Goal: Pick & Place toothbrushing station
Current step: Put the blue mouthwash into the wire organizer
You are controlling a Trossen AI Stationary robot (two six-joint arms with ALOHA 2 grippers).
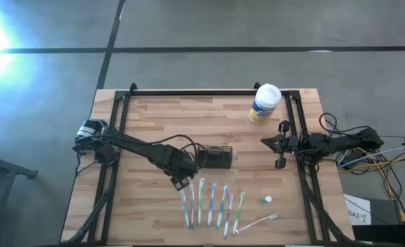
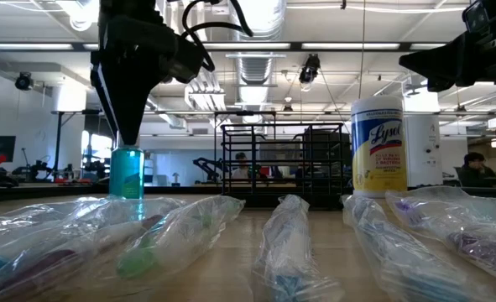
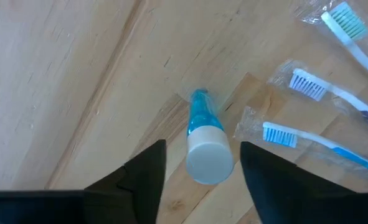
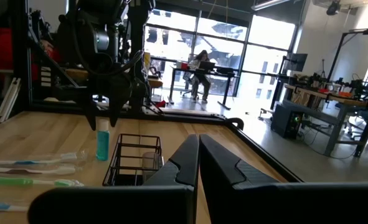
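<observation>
Item, grasp step: our left gripper [image 3: 199,165] straddles an upright blue tube [image 3: 203,140], fingers apart, nothing gripped; next we close, then carry it to the toothbrushing station [image 1: 214,157]; right gripper [image 4: 198,155] shut, idle.

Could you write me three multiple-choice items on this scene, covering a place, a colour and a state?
1. Where is the small bottle?
A. Between the left gripper's fingers
B. Inside the black holder
C. In the right gripper

2. What colour is the bottle's body?
A. Red
B. Blue
C. Yellow

3. How do the right gripper's fingers stand?
A. Wide open
B. Shut on a toothbrush
C. Shut, holding nothing

Answers:
1 A: the left gripper flanks the small bottle, which stands apart from the black holder.
2 B: it is blue under a white cap.
3 C: the right gripper has its fingers pressed together with nothing between them.
</observation>
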